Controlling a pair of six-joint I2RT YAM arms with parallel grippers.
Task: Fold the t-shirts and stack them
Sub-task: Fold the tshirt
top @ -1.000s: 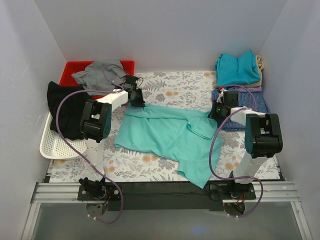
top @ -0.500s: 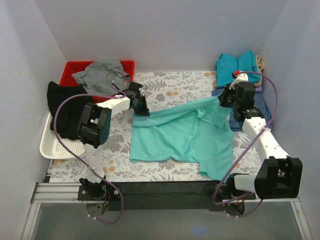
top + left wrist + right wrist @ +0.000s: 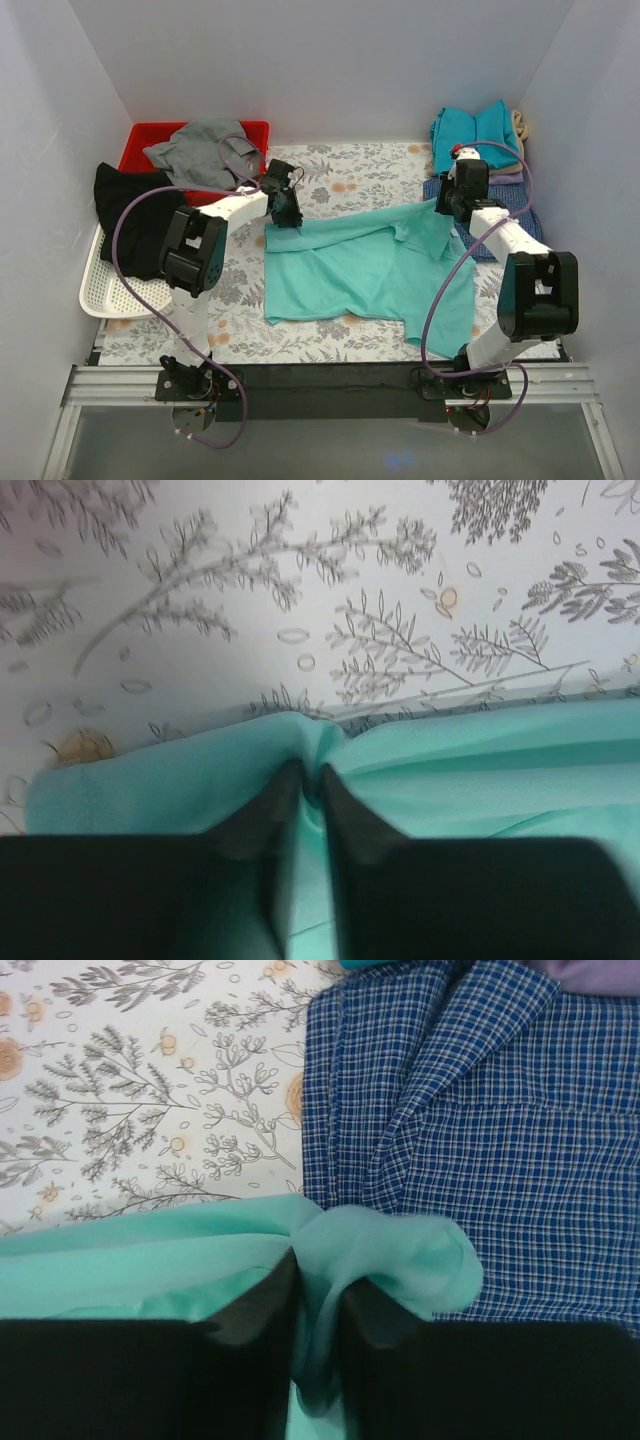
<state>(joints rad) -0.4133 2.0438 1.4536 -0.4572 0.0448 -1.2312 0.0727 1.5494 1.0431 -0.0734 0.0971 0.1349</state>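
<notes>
Where left fingers (image 3: 256,825), right fingers (image 3: 258,1308) pinch — soft mint tee (image 3: 350,270) bunches.

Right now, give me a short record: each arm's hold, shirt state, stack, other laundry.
left gripper: jaws shut on mint-green t-shirt, far left edge
right gripper: jaws shut on its far right edge, over blue check shirt
t-shirt state: unfolded, wrinkled, on floral tablecloth
stack: teal-blue shirt folded, far right corner
other: grey garment in red bin; black garment on white basket
</notes>
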